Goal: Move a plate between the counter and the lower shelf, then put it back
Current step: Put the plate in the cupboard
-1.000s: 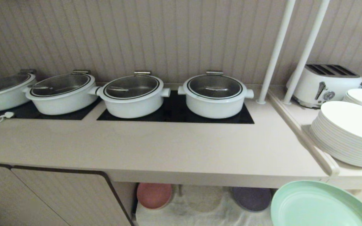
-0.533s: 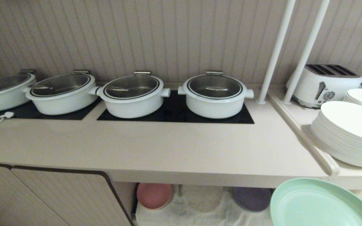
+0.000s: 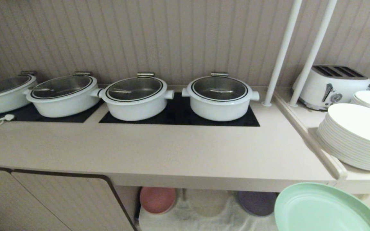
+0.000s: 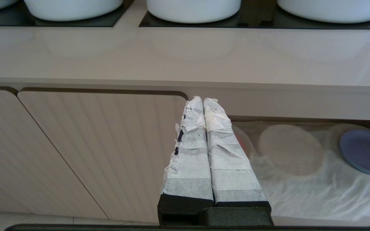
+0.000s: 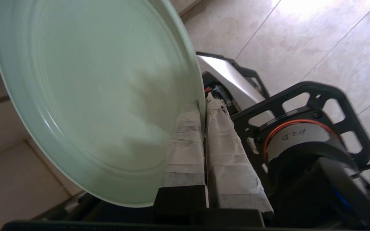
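Observation:
The mint-green plate hangs in the air at the bottom right of the head view, in front of and below the counter edge. My right gripper is shut on the plate rim, one taped finger on each face. The lower shelf with its white cloth lies under the counter; a round empty dimple shows in the cloth. My left gripper is parked shut and empty before the cabinet door, level with the shelf opening.
Several white pots stand on black hob panels at the counter's back. A pink plate and a purple plate lie on the shelf cloth. Stacked white plates, a toaster and two white poles occupy the side ledge at right.
The green plate has shifted slightly left and tilted a little in my right gripper. Everything else is as before.

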Controlling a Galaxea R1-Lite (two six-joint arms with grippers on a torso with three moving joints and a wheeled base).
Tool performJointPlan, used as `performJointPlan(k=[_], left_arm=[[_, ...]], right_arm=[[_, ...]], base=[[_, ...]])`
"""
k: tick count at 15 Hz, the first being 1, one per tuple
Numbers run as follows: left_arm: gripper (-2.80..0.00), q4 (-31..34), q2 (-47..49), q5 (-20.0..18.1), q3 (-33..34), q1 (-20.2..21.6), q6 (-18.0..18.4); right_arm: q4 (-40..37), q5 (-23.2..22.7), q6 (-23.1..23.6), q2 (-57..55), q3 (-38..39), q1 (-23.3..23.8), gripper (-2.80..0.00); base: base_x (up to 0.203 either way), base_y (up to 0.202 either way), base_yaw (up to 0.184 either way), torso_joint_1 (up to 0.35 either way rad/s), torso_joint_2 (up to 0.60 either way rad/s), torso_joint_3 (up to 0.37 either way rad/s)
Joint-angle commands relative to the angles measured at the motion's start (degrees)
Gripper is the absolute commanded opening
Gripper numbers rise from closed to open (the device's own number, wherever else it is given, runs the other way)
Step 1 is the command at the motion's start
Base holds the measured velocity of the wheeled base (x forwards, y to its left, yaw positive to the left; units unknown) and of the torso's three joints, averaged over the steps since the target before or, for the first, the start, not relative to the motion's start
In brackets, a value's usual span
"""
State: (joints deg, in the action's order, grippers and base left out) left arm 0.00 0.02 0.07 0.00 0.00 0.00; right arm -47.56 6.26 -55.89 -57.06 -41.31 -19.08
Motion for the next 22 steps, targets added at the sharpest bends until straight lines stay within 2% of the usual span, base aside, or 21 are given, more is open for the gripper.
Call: performJointPlan(k=[1,13,22], left_arm=[[-2.8,0.0,-0.02,0.01,0.0,0.0,0.0],[-2.8,0.0,-0.02,0.01,0.0,0.0,0.0],[-2.8,0.0,-0.02,0.01,0.0,0.0,0.0]], right_arm=[[-0.25,-0.2,-0.88,-0.17,-0.17,-0.08,-2.8],[1.51,-0.26,-4.69,-0.77,0.71,-0.96,-2.8],[2.74,-0.28,-4.75,-0.62,0.44,-0.96,-2.8]], base=[[0.0,0.0,0.0,0.0,0.0,0.0],[0.0,0.0,0.0,0.0,0.0,0.0],[0.0,0.0,0.0,0.0,0.0,0.0]])
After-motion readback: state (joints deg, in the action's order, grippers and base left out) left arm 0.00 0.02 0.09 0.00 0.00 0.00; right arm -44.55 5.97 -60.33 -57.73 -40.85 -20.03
